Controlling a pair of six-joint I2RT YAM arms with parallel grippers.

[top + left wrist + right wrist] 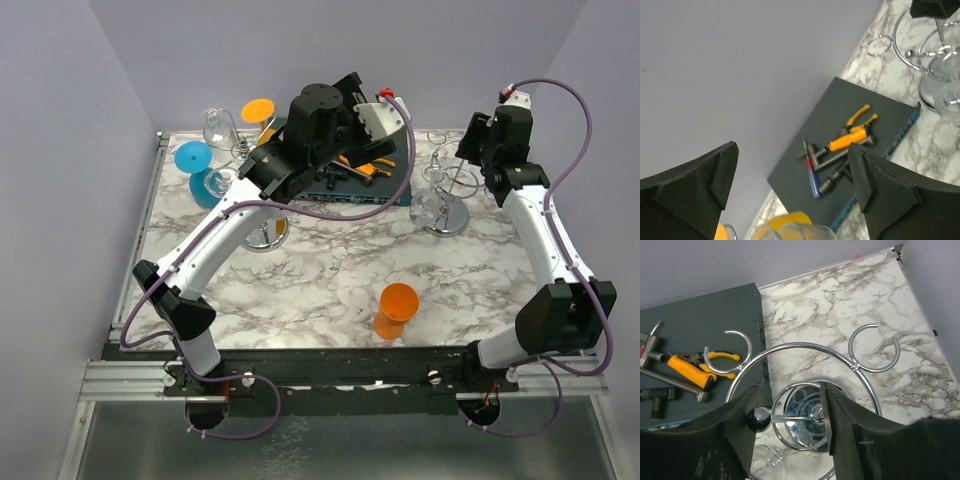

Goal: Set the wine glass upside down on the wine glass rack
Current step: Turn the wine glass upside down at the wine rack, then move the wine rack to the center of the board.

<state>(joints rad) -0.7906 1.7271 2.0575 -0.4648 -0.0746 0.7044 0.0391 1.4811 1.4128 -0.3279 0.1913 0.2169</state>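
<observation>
Top external view: the left gripper (385, 120) was raised above the dark tool tray (398, 182) at the back of the counter (320, 270), and this view did not resolve its fingers. The right gripper (463, 157) was just above the wine glass rack (450, 217) at the back right. The clear wine glass (425, 206) was at the left side of the rack's base, below the wire rings. An orange goblet (397, 310) was on the counter near the front edge, well apart from the rack. Left wrist view: the left gripper (791, 150) had its fingers (695, 195) spread wide with nothing between them. Beyond them were the tool tray (840, 107) carrying yellow-handled pliers (858, 120), and at the right edge the rack (920, 50) with the wine glass (949, 100) beside its base. Right wrist view: the right gripper (791, 390) had its fingers (840, 440) spread apart, gripping nothing, one at either side of the rack's (805, 347) inner ring. The wine glass (772, 460) was partly visible at the bottom edge, below the rings. Whether it hung from the rack could not be determined.
</observation>
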